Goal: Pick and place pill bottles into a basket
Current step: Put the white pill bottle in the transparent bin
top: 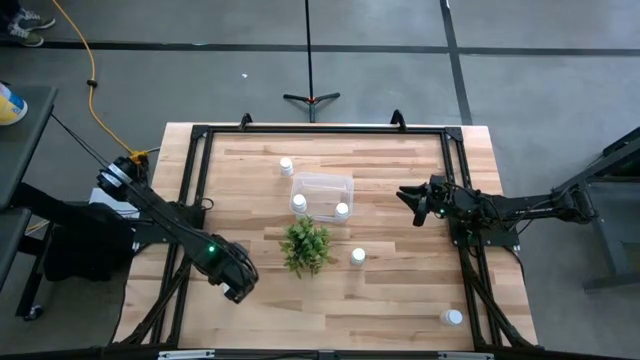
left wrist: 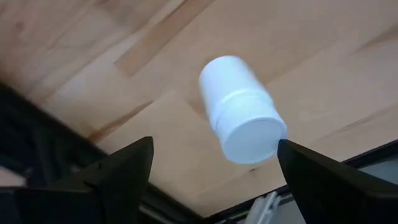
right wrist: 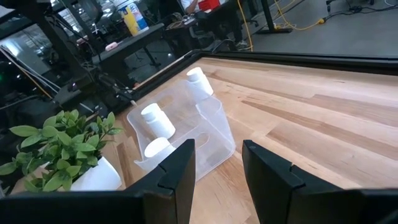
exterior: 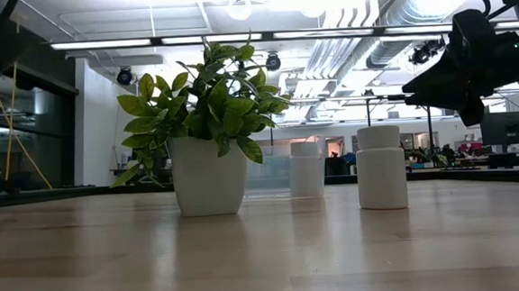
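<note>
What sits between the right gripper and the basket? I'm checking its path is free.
Nothing: bare wood lies between the right gripper and the basket, seen in the high view.

A small green plant [top: 306, 246] in a white pot [exterior: 209, 175] is standing near the middle of the wooden table [top: 260, 305]. A black frame [top: 325, 130] is running along the table's edges. Behind the table, a black stand [top: 311, 97] is resting on the grey floor, and a yellow cable [top: 88, 70] is trailing across that floor. Long ceiling lights [exterior: 127, 43] are glowing in the room beyond.
</note>
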Available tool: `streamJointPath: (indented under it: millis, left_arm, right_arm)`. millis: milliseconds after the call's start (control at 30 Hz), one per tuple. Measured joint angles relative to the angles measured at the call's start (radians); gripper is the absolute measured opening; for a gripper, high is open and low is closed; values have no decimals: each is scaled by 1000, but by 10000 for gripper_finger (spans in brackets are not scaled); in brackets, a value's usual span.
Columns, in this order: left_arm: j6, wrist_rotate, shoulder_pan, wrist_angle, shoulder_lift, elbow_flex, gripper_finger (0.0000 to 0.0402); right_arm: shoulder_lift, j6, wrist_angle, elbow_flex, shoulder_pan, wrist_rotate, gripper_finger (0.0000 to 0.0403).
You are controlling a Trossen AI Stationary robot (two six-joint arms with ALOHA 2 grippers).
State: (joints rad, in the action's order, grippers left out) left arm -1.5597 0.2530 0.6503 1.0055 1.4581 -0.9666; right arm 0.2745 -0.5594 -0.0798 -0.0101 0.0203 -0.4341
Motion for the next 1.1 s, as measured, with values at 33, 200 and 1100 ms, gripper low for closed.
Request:
streamJointPath:
  millis: [33,200,1100]
  left_arm:
    - [1,-4,-1,-10,0,0,378]
    - [-1,-27,-2,-27,0,0,378]
    - [174,-140,31,-64,0,1,379]
  right_arm:
    - [0,0,1,0,0,-1,124]
    - [0,4,8,0,0,-1,124]
    - [0,25,9,-1,0,-23,124]
